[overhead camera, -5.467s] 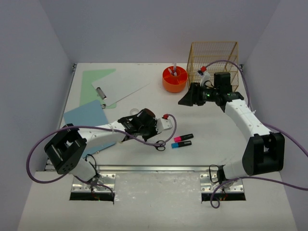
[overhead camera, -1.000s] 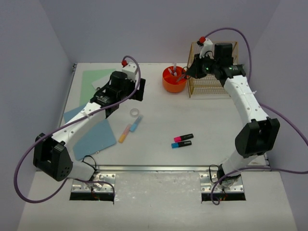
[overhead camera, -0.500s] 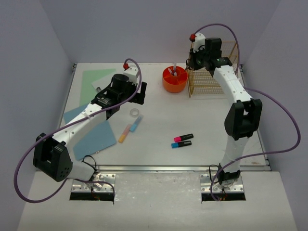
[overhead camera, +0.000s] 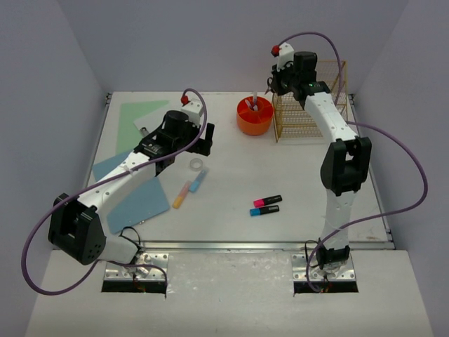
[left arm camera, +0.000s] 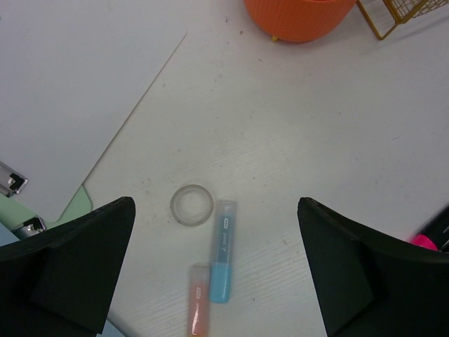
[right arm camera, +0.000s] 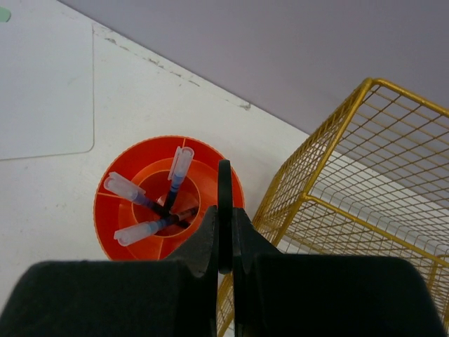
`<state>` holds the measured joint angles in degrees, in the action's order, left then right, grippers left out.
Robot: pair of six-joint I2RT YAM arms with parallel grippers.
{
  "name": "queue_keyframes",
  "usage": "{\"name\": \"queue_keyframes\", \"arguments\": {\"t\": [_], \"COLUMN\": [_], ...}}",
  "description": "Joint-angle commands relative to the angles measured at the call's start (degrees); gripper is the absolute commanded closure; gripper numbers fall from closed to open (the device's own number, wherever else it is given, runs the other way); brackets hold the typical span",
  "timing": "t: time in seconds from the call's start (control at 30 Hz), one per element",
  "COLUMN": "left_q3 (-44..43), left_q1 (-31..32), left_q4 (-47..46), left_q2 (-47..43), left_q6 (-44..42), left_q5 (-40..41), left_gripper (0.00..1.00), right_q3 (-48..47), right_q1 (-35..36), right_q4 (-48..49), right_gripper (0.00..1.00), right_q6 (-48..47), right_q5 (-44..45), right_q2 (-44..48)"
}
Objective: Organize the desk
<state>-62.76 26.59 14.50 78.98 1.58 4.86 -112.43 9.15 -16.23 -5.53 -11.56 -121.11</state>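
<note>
Holds scissors in pressed-together right tool by round orange plastic pen cup; keeps spread left tool over clear tape ring, likely next.

Illum.: bright, even, diffuse, from overhead. Shadows on desk soft, faint. Top view sharp thruout. Wrist views: left gripper fingers and right gripper fingers dark, slightly soft; bkgd in focus.

Readable text: none | Only marking: small white label on the blue highlighter lying on the desk, left wrist view | Label print: too small to make out | Other views: nothing legible
</note>
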Motion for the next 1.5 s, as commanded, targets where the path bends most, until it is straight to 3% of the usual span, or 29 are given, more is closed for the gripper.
{"name": "queue_keyframes", "arguments": {"t": [0.0, 0.83, 0.9, 1.23, 1.47], "left_q3": [0.26, 0.64, 0.70, 0.81, 1.86], "left_q1": [0.14, 0.20, 0.14, 0.13, 0.22], "left_q4": [-2.02, -1.42, -1.48, -1.65, -1.49], "left_q2": [0.17, 0.39, 0.39, 0.10, -0.88], "left_q6": [0.27, 0.09, 0.09, 0.27, 0.03], "left_q5": [-0.89, -1.52, -1.52, -0.35, 0.70], "left_gripper": [0.00, 0.00, 0.00, 0.00, 0.00], "right_q3": [-4.32, -4.42, -4.54, -6.58, -2.60], "right_q1": [0.50, 2.12, 2.18, 2.01, 2.01], "right_q4": [4.18, 6.21, 6.43, 5.42, 3.78], "right_gripper": [1.00, 0.98, 0.96, 0.56, 0.55], "right_q6": [-1.01, -4.84, -4.84, -3.22, -1.40], "right_q5": [-1.06, 0.86, 0.92, 1.39, -2.42], "right_q2": [-2.38, -9.38, -9.56, -7.80, 2.85]}}
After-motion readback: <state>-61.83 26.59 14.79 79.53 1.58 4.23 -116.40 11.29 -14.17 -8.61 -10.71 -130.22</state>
